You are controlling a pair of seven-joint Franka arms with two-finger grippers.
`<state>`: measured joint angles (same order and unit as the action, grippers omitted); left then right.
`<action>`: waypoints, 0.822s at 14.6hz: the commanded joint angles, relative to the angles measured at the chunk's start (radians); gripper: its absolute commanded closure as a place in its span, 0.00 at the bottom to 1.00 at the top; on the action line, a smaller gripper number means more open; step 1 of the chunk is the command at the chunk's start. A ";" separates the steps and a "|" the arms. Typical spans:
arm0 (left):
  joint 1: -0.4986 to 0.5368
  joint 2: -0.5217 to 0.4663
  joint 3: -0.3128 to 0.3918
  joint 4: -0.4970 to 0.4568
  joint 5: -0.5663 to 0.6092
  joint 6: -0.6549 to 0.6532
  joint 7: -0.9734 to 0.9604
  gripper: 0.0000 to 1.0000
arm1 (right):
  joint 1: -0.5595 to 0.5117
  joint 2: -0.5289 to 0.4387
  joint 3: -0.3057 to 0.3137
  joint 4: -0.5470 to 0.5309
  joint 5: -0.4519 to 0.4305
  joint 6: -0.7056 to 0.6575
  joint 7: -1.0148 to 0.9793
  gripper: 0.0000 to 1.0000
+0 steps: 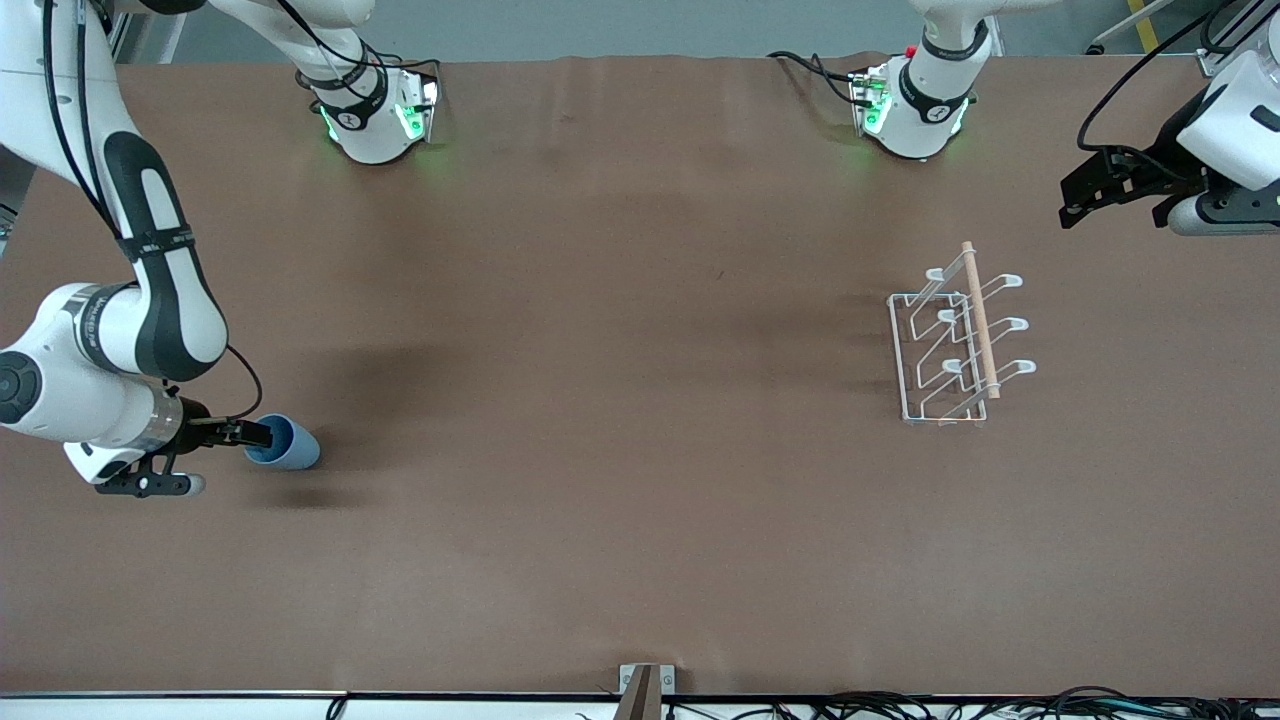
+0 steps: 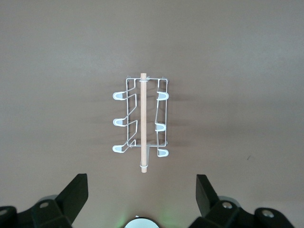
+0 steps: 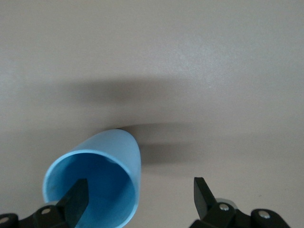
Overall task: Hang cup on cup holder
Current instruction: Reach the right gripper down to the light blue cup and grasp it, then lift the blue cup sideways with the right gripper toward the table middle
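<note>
Nearest your front camera is the right gripper [image 1: 256, 434], low at the right arm's end of the table [image 1: 620, 520], and right with it the cup [image 1: 285, 443]. Your right wrist view shows the jaws spread wide, with one finger [image 3: 78, 199] reaching inside the cup's [image 3: 97, 183] open mouth and the other finger [image 3: 203, 195] standing well outside the blue wall. So the rim sits between the fingers, but they are not closed on it; you can't tell from these views whether the inner finger touches the plastic. You see the cup upright, its mouth turned up toward the gripper and its base resting on the table.

Look toward the left arm's end and you find the cup holder [image 1: 950, 345], standing upright on the table, well apart from the cup and a little farther from the front camera. Its wooden dowel [image 1: 980, 320] runs along the top, with three white-tipped prongs showing on each side.

Your left gripper [image 1: 1120, 190] waits in the air near the table's edge at its own end. In the left wrist view its fingers [image 2: 76, 194] are wide apart and hold nothing, with the cup holder [image 2: 141, 118] on the table below them.
</note>
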<state>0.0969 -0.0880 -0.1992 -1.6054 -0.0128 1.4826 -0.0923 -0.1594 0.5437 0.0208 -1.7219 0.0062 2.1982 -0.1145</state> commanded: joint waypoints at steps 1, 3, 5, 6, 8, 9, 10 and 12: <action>0.003 0.011 0.000 0.022 -0.003 -0.019 0.023 0.00 | -0.017 0.008 0.018 -0.011 0.017 0.006 -0.019 0.09; 0.003 0.011 0.000 0.022 -0.006 -0.019 0.023 0.00 | -0.012 0.018 0.019 -0.013 0.017 0.005 -0.017 0.22; 0.004 0.014 0.000 0.022 -0.009 -0.019 0.025 0.00 | -0.011 0.018 0.021 -0.022 0.017 0.002 -0.017 0.46; 0.003 0.014 0.000 0.022 -0.009 -0.019 0.023 0.00 | -0.008 0.018 0.022 -0.025 0.017 0.002 -0.017 0.60; 0.004 0.016 0.000 0.022 -0.012 -0.019 0.026 0.00 | -0.014 0.016 0.042 -0.025 0.017 -0.005 -0.016 0.85; 0.004 0.016 0.000 0.022 -0.013 -0.019 0.025 0.00 | -0.012 0.015 0.048 -0.025 0.017 -0.015 -0.019 0.93; 0.004 0.017 0.000 0.022 -0.013 -0.019 0.025 0.00 | -0.009 0.007 0.050 -0.022 0.017 -0.043 -0.025 0.96; 0.004 0.017 0.000 0.024 -0.015 -0.019 0.025 0.00 | 0.001 -0.019 0.053 -0.018 0.017 -0.086 -0.024 0.97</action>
<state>0.0969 -0.0802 -0.1992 -1.6054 -0.0138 1.4821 -0.0914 -0.1591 0.5711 0.0633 -1.7239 0.0077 2.1518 -0.1206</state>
